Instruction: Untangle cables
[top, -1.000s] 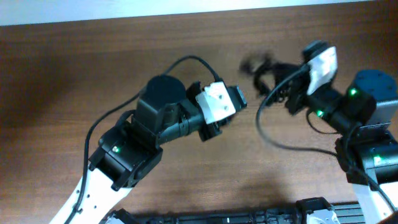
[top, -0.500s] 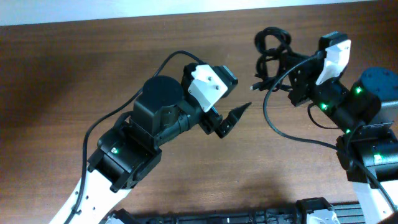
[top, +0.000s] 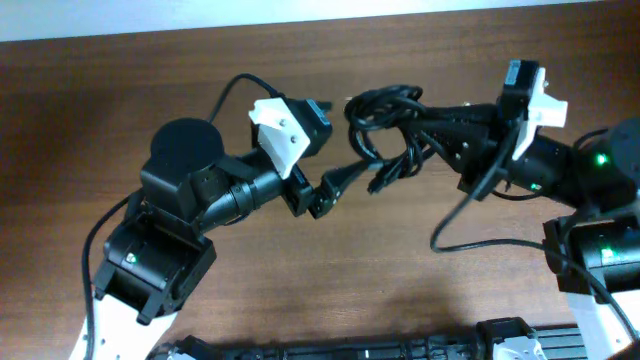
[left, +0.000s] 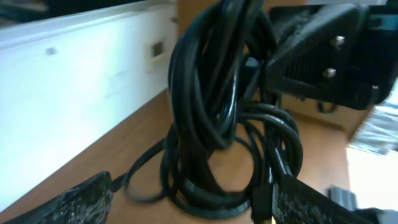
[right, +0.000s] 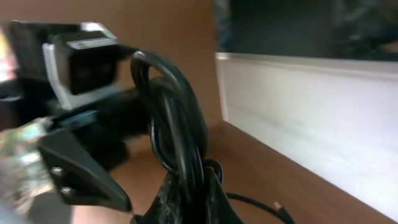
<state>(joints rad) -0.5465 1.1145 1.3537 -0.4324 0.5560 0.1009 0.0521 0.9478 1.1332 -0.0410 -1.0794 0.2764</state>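
The cables (top: 385, 115) are a looped black bundle held up above the brown table (top: 120, 90) at top centre. My right gripper (top: 432, 128) is shut on the bundle's right side; in the right wrist view the cords (right: 177, 118) run up from between its fingers (right: 194, 199). My left gripper (top: 345, 180) is open, its fingers reaching to the lower left of the bundle. In the left wrist view the coils (left: 211, 118) hang between its spread fingers (left: 193, 205), with a gold plug end (left: 264, 218) by the right finger. A loose plug end (right: 278, 206) dangles in the air.
The left arm's body (top: 190, 200) fills the table's left middle and the right arm's body (top: 590, 200) the right side. A thick black arm wire (top: 460, 225) loops over the table below the right gripper. A white wall (right: 311, 118) runs along the far edge.
The right gripper carried the bundle left toward the table's centre. The left arm swung left and up, and its open fingers now reach the bundle's lower left.
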